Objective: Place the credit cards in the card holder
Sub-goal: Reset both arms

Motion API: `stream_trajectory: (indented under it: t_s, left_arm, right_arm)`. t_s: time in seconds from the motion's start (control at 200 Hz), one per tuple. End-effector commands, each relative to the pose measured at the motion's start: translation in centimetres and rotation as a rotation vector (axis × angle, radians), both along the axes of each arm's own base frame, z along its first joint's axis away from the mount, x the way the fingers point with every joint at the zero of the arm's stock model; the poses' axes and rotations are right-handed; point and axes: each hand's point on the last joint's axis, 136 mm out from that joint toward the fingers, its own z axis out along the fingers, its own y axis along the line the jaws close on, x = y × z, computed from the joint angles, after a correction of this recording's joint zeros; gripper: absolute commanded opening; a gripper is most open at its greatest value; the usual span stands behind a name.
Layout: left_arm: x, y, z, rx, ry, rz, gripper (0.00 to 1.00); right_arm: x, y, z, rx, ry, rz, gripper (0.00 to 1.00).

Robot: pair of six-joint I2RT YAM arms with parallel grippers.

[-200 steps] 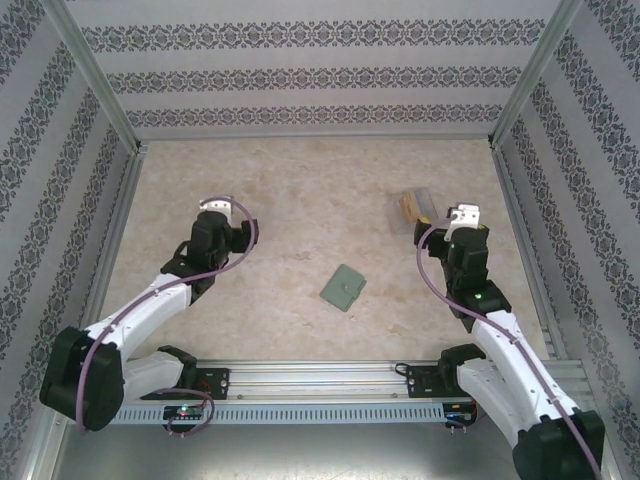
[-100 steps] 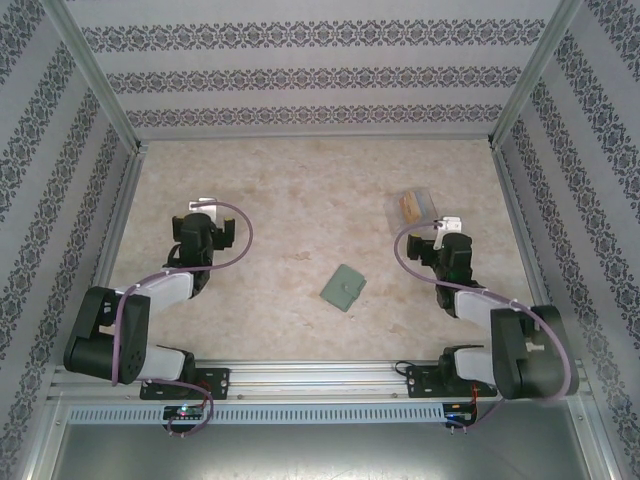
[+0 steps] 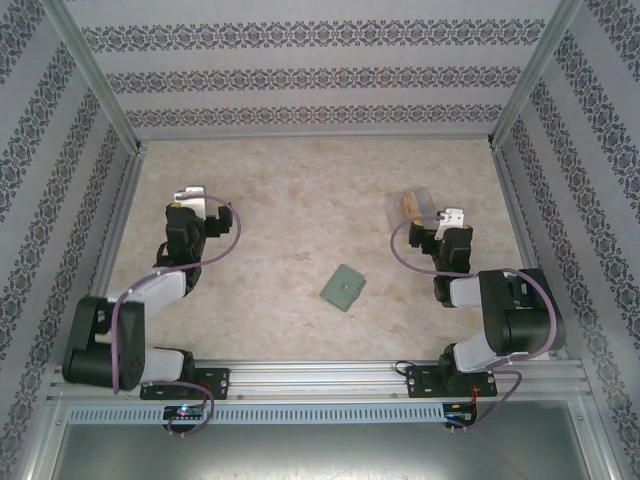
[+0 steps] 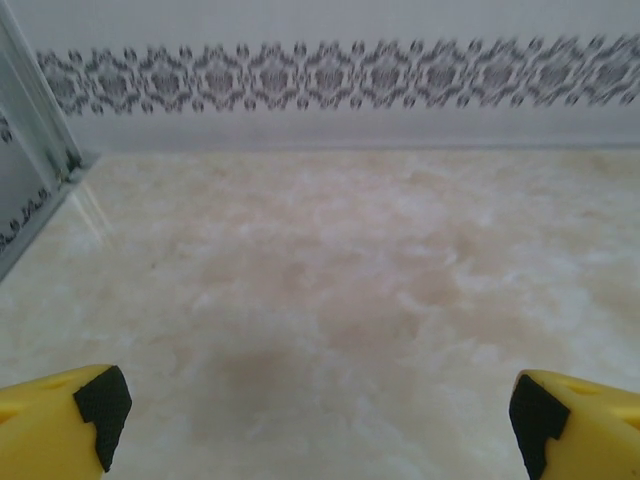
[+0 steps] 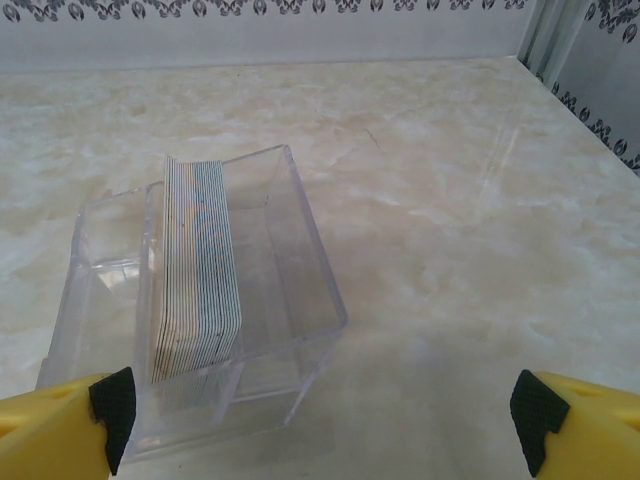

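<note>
Tabletop [image 3: 300, 200] of pale marbled beige fills the enclosure, with patterned walls [image 3: 320, 75] on three sides. Both arms are folded back over the near half of the surface: the left arm [image 3: 150, 290] on the left side, the right arm [image 3: 500, 310] on the right. The card holder [image 3: 343, 289], a small grey-green square, lies flat and closed on the bare table between the two arms, turned corner-on and well apart from both grippers. A clear plastic case [image 3: 418, 205] sits toward the far right of the table, just beside the right gripper [image 3: 452, 217]. In the right wrist view this case [image 5: 300, 230] stands just ahead of the right gripper [image 5: 320, 410], nearer its left finger, and the credit cards [image 5: 197, 265] stand on edge as a stack inside it, leaning in its left part; from above, an orange tint shows where they [image 3: 408, 207] sit. The right gripper's yellow fingers [image 5: 575, 420] are spread wide with nothing between them. The left gripper [image 3: 187, 200] points toward the far wall over bare table, and its wrist view shows the left gripper [image 4: 315, 400] likewise released, its fingers [image 4: 60, 420] at opposite edges of the picture and grasping nothing.
</note>
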Motion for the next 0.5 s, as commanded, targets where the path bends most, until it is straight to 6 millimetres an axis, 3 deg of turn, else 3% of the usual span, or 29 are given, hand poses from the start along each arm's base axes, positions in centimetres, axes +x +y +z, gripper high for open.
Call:
stream_trajectory:
  t_s: [0.0,0.105,0.27,0.495]
  left_arm:
    - [-2.0,0.9,-3.9,-0.016,0.075,0.011,0.99]
    - [-1.8,2.1,-4.0,-0.022,0.025,0.048,0.99]
    - [-0.5,1.9,-7.7,-0.043,0.069,0.014,0.99]
    - [-0.1,1.7,-7.9,-0.023,0.096,0.019,0.99]
  right_arm:
    - [1.3,0.4,1.8,-0.013,-0.044,0.002,0.98]
    - [1.3,0.5,1.7,-0.013,-0.038,0.007,0.98]
    - [1.3,0.4,1.8,-0.013,-0.04,0.007,0.98]
    - [1.3,0.5,1.7,-0.016,-0.038,0.008,0.98]
